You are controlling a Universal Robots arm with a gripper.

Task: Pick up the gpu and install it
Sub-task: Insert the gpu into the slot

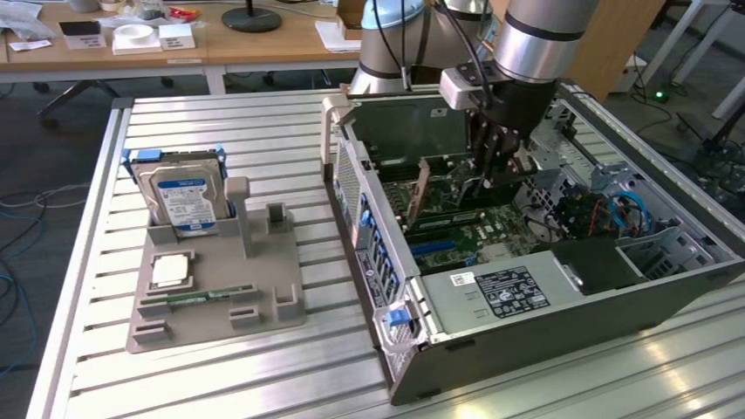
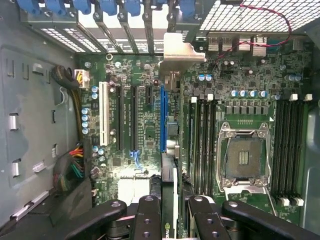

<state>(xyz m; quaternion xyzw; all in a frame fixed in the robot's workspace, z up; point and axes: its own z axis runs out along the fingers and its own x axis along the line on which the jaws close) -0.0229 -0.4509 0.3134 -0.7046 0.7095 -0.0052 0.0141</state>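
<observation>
The gpu [image 2: 169, 165] is seen edge-on in the wrist view as a thin dark card, its silvery bracket [image 2: 177, 50] pointing at the case's rear slot openings. My gripper [image 2: 172, 217] is shut on it, one black finger [image 2: 147, 215] on each side. The card hangs inside the open computer case, just above the motherboard and beside the long blue slot [image 2: 163, 117]. In the exterior view, my gripper [image 1: 503, 170] reaches down into the case [image 1: 524, 332] with the card [image 1: 425, 185] running toward the exterior view's left.
A grey fixture plate [image 1: 274, 297] at the exterior view's left carries a hard drive [image 1: 184, 196], a processor [image 1: 173, 269] and a green memory stick [image 1: 198, 297]. Around the card lie memory slots [image 2: 202, 145], the empty processor socket [image 2: 245, 155] and cable bundles [image 2: 72, 167].
</observation>
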